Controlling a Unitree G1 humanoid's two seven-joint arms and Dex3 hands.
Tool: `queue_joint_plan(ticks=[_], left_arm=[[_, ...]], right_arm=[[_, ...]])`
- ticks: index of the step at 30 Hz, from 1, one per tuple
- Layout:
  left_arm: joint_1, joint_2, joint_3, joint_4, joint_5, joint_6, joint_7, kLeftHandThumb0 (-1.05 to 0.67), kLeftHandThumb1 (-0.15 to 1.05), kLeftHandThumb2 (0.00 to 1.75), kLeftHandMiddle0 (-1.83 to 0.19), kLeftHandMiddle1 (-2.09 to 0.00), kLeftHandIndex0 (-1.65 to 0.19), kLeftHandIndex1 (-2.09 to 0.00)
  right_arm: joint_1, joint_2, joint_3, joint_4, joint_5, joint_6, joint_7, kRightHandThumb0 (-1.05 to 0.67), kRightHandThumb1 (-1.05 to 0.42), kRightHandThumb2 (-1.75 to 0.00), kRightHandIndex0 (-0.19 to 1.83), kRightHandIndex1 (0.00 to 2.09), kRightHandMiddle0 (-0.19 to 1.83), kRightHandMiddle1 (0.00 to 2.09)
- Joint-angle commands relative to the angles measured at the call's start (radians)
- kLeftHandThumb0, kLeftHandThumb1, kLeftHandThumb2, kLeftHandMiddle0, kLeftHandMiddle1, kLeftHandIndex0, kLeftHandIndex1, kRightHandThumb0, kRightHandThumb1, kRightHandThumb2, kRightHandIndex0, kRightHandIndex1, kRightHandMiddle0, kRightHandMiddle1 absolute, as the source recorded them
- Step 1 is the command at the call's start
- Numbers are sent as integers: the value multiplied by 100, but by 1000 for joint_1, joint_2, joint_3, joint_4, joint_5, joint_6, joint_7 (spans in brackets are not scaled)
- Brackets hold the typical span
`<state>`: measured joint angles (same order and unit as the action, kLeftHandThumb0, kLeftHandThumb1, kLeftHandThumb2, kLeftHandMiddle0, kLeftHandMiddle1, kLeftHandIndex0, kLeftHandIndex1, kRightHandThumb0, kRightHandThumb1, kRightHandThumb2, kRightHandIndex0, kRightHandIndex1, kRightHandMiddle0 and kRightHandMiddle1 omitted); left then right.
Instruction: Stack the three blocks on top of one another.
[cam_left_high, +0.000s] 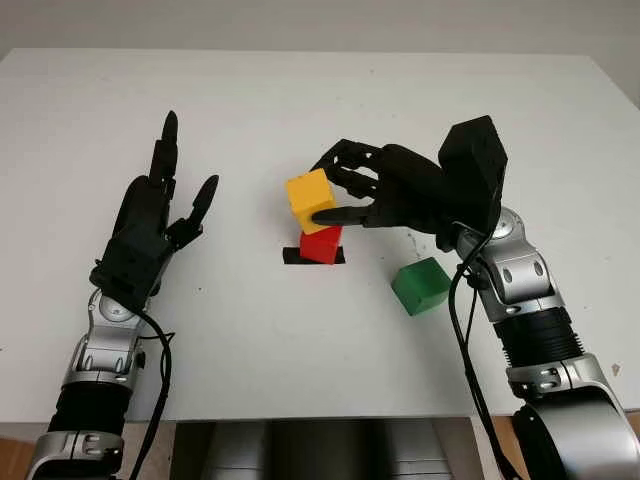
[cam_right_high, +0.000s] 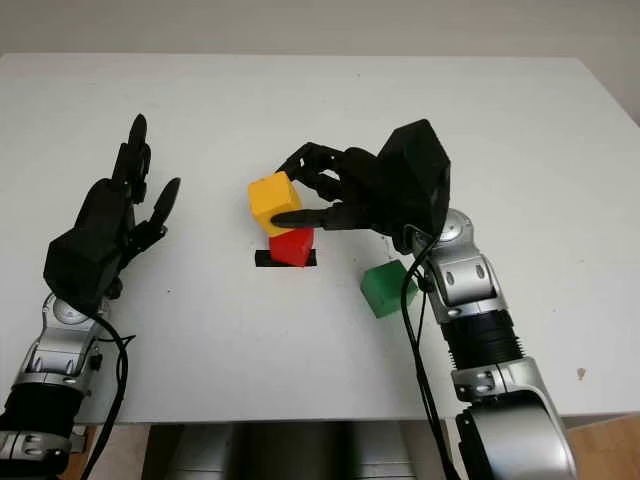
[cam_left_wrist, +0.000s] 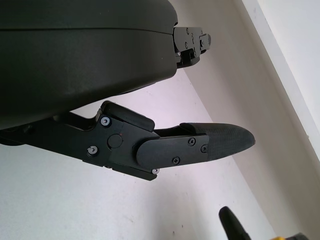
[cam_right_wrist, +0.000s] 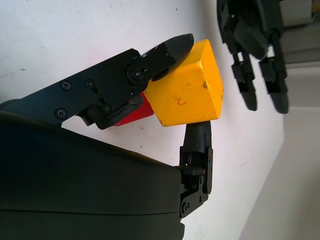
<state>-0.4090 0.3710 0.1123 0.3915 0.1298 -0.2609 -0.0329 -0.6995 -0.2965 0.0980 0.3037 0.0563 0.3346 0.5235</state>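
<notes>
The right hand (cam_left_high: 345, 195) pinches the yellow block (cam_left_high: 310, 201) just above the red block (cam_left_high: 321, 243); the left hand (cam_left_high: 150, 225), open, is over the tabletop (cam_left_high: 300, 100).

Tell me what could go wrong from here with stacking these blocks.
The right hand holds the yellow block tilted over the red block, so it may land off-centre and slide off when released. Opening fingers could nudge the red block off its black mark. The green block sits close under the right arm and could get bumped. The left hand is open, off to the side.
</notes>
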Motion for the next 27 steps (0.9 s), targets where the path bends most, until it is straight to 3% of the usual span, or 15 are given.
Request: queue_joint_plan(ticks=[1,17,27], left_arm=[[9,7,-4,-13,6,0,-1,-78,105,52,10,-5,14,-5],[10,6,-1,-12,-3,-3,-7,-79,105,50,10,-6,13,-5],[6,10,-2,-8,17,-8,7,-79,105,51,7,-6,12,-6]], right_arm=[[0,6,3,11,-8,-9,-6,-45,-95,-5,12,6,30,166],[-5,5,10,70,-69,-101,-56,-45,-96,-5,14,6,27,163],[12,-36,36,113,-162,-314,-59,-48,-95,-5,17,7,29,161]])
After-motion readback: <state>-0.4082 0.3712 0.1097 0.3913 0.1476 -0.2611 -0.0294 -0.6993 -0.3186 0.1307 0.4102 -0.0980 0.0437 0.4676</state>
